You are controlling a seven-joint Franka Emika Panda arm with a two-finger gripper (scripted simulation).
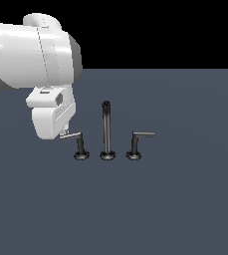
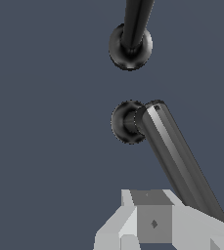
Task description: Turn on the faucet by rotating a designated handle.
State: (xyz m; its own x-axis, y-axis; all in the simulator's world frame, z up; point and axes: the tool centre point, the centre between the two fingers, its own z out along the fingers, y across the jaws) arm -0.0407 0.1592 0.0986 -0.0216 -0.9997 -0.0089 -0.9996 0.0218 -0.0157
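Now, in the exterior view, the faucet stands on a flat grey floor. It has three dark pieces in a row. The tall thin spout is in the middle. A bent lever stands on each side of it, each on a small round base. The handle is the lever on the exterior view's left, and its thin bar points to that left side. The other lever has its bar pointing the other way.

The big white arm comes in from the upper left of this view. Its claw hangs right at the tip of the handle's bar. The claw looks like it touches the bar, but I cannot tell if it is open or closed.

Next, the wrist view looks down on the handle. Its round base is close by, and the bar runs from it toward the claw. The bar's far end goes behind the grey claw parts. The spout's base sits farther off. Again, I cannot tell if the claw is squeezing the bar.
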